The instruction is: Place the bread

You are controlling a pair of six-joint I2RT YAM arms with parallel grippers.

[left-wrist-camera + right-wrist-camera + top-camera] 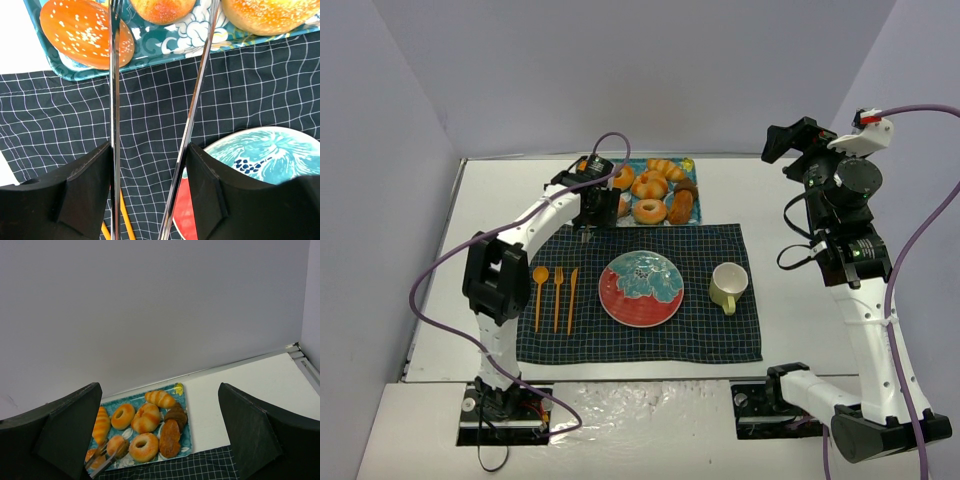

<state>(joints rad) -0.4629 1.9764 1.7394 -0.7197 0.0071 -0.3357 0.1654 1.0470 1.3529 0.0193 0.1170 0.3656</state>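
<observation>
The bread (161, 9) is a small round orange-tan bun on the teal tray (165, 47); it also shows in the right wrist view as the bread (114, 443), at the tray's near left. My left gripper (150, 150) is shut on a pair of metal tongs (114, 100), whose two arms reach out on either side of the bread. Their tips run off the top of the left wrist view, so contact is unclear. From above, the left gripper (590, 222) hangs at the tray's near-left corner. My right gripper (788, 140) is raised high at the right, open and holding nothing.
Ring doughnuts (649, 211), a croissant (665, 168) and brown pastries (682, 205) fill the tray. A sesame bun (85, 32) lies left of the tongs. On the dark checked placemat (720, 340) sit a red-and-teal plate (640, 288), a pale mug (728, 287) and orange cutlery (557, 295).
</observation>
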